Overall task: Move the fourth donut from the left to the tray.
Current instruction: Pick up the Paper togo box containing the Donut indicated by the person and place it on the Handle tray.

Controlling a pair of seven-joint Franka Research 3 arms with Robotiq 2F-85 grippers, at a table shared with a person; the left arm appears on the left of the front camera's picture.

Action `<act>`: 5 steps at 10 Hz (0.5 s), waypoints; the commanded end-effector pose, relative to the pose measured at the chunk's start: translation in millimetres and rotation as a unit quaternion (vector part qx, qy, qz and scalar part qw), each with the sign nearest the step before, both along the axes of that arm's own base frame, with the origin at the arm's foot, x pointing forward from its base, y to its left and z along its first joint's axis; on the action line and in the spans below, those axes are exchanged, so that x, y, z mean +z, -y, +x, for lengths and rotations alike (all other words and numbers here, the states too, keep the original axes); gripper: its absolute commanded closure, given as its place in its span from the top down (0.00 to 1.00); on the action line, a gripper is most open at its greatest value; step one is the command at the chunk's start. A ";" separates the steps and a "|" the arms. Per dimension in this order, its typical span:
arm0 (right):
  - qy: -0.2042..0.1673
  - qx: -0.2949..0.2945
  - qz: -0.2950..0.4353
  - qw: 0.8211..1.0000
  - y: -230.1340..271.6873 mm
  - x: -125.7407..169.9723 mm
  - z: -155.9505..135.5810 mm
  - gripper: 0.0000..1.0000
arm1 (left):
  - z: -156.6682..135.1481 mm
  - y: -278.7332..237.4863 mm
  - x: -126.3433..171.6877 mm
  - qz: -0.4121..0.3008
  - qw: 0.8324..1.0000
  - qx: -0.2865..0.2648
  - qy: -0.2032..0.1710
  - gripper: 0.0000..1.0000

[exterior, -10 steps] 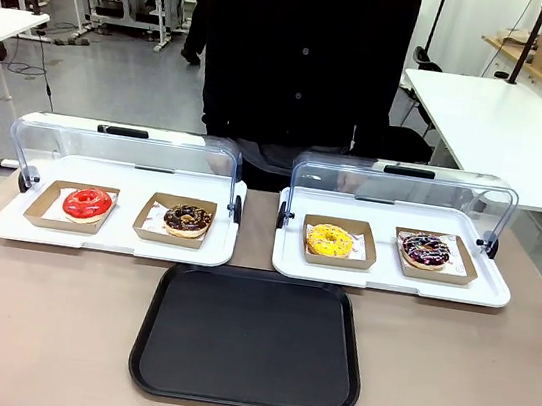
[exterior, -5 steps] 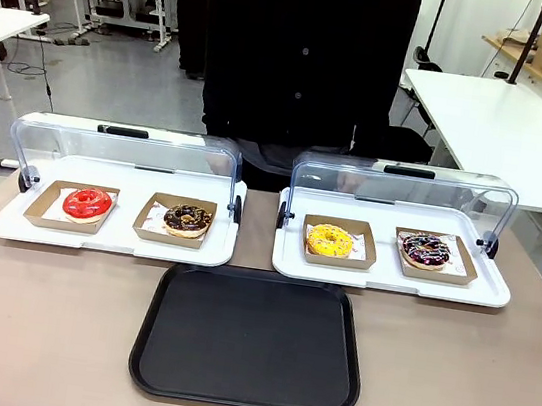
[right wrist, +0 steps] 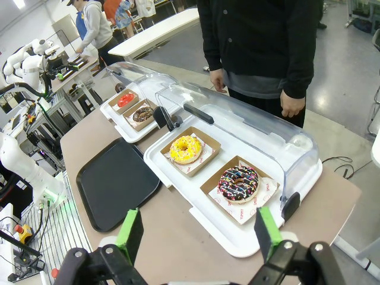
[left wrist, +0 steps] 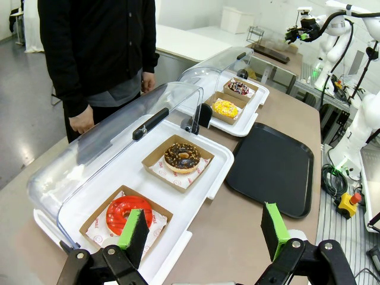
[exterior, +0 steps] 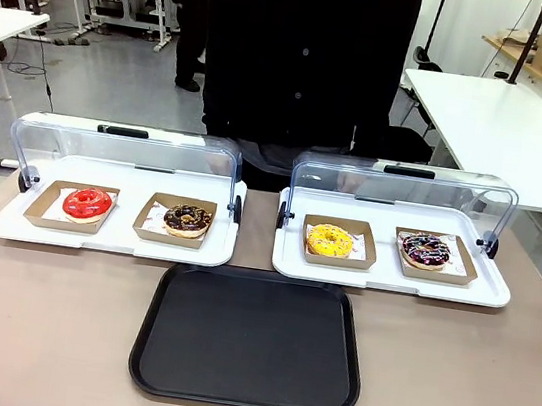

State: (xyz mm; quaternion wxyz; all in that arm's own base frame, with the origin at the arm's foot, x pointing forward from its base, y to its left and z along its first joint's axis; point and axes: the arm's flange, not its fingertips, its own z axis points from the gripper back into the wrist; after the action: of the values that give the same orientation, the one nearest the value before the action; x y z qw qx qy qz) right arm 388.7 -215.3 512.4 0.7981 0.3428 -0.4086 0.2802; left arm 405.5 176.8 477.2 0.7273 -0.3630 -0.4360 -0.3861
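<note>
Fourth donut: flat, hole up, round; right end of right display tray, far-right part of surface.
Tray: middle of near edge.
Left claw: wide open, holds nothing.
Right claw: wide open, holds nothing.

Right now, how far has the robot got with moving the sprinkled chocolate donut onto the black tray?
Done: nothing yet. The fourth donut sits in the right white display tray, and the black tray has no donut on it. In hand: the left gripper and right gripper hover short of the trays, jaws open, holding nothing. Left: reach in, grip the donut, carry it over, set it down.
</note>
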 end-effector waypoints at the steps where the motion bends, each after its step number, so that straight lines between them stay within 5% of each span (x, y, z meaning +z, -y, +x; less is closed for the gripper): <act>1: 0.020 0.002 0.006 1.000 -0.6 0.3 2.4 1.00 | 0.1 -1.5 2.3 -0.002 1.000 -0.005 -0.004 1.00; 5: 0.020 0.002 0.006 1.000 -0.6 0.3 2.4 1.00 | 0.1 -1.5 2.3 -0.002 1.000 -0.005 -0.004 1.00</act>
State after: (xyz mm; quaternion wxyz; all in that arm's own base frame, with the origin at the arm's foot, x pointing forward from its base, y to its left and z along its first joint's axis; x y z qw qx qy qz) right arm 388.7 -215.3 512.4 0.7981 0.3428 -0.4087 0.2802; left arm 405.5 176.8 477.2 0.7273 -0.3630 -0.4360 -0.3861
